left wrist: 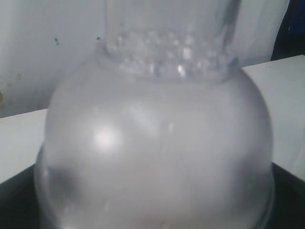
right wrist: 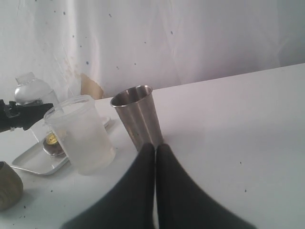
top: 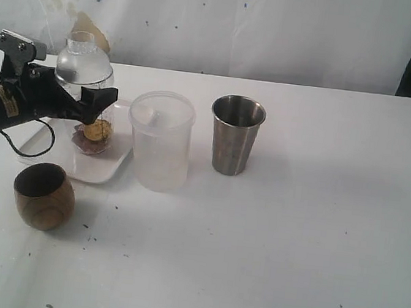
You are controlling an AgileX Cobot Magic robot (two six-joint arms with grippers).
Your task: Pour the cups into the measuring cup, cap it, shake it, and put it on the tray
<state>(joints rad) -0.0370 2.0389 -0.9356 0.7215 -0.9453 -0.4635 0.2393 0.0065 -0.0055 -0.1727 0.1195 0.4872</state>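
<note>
Though wide astride the measuring cup on the tray, left hand, grip unclear; right hand closed.

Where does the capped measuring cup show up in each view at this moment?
Exterior: the measuring cup stands on the tray at far left, beside the frosted cup.
Left wrist: its dome cap fills nearly the whole picture, very close.
Right wrist: the measuring cup is small, beyond the frosted cup, on the tray.
Shared landmark: the frosted cup, in the exterior and right wrist views; the left wrist view does not show it.
</note>
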